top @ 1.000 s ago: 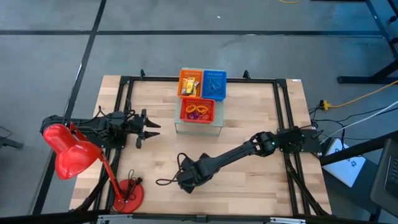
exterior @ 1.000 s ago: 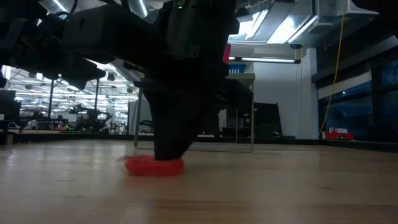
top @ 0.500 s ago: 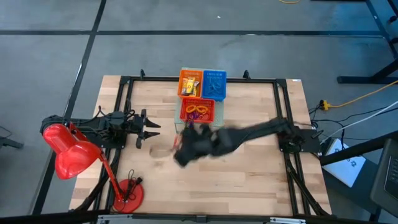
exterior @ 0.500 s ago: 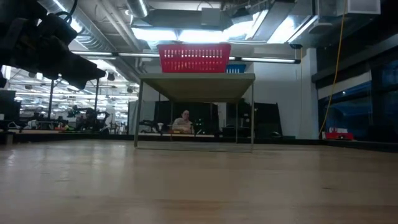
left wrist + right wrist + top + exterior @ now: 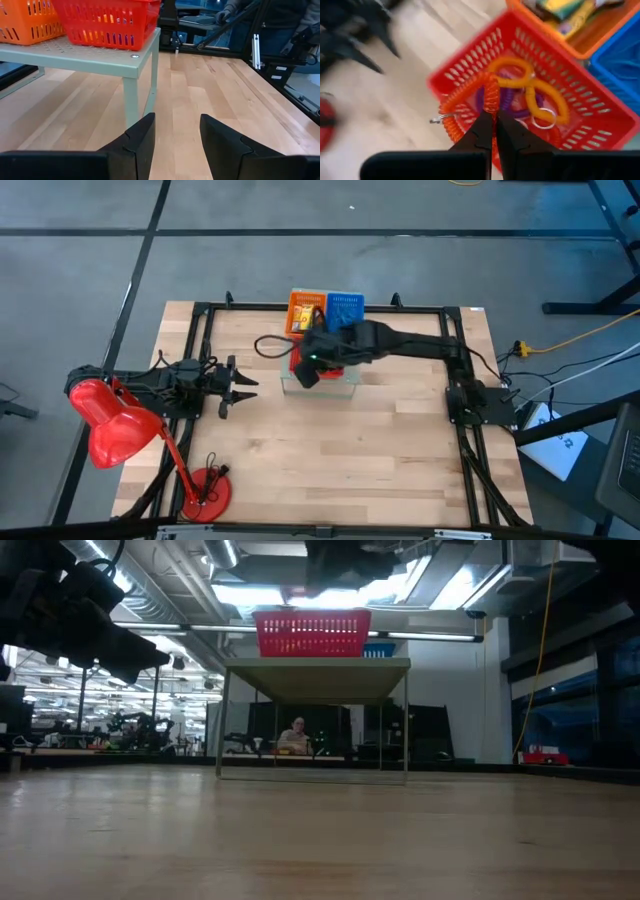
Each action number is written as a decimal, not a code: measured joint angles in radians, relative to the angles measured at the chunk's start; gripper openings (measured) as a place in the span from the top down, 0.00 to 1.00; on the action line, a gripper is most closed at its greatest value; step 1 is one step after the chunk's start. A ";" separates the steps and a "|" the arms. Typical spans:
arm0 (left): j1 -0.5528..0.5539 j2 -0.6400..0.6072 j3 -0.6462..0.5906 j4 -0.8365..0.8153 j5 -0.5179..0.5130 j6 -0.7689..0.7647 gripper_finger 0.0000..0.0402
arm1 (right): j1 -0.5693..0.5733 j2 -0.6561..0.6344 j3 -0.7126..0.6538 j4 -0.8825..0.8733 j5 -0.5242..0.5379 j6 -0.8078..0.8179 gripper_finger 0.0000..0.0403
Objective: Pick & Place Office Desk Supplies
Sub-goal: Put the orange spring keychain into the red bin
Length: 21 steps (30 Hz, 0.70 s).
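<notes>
Placing step: right end effector [image 5: 494, 117] pinching orange coil loop [image 5: 470, 97], hanging over red basket [image 5: 470, 60] on raised stand at table's far middle. Next: opening fingers squarely above basket. Left end effector [image 5: 176, 135] waiting at left, half-open, holding nothing.

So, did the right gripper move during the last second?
Yes. The right gripper went from the table's near part up to the red basket, holding an orange coil.

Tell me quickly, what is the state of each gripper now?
Left gripper: open, holding nothing.
Right gripper: shut on the orange coil loop, above the red basket.
</notes>
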 joint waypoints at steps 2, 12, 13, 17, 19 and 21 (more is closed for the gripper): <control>0.000 0.000 0.000 0.000 0.000 0.000 0.63 | -0.016 0.015 0.000 -0.031 -0.006 -0.012 0.99; 0.000 0.000 0.000 0.000 0.000 0.000 0.63 | -0.045 0.028 0.001 -0.050 -0.012 -0.044 0.99; 0.000 0.000 0.000 0.000 0.000 0.000 0.63 | -0.050 0.028 0.001 -0.052 -0.009 -0.047 0.99; 0.000 0.000 0.000 0.000 0.000 0.000 0.63 | -0.052 0.028 0.001 -0.053 0.063 -0.061 0.96; 0.000 0.000 0.000 0.000 0.000 0.000 0.63 | -0.051 0.028 0.001 -0.059 0.086 -0.065 0.90; 0.000 0.000 0.000 0.000 0.000 0.000 0.63 | -0.052 0.028 0.001 -0.067 0.090 -0.068 0.83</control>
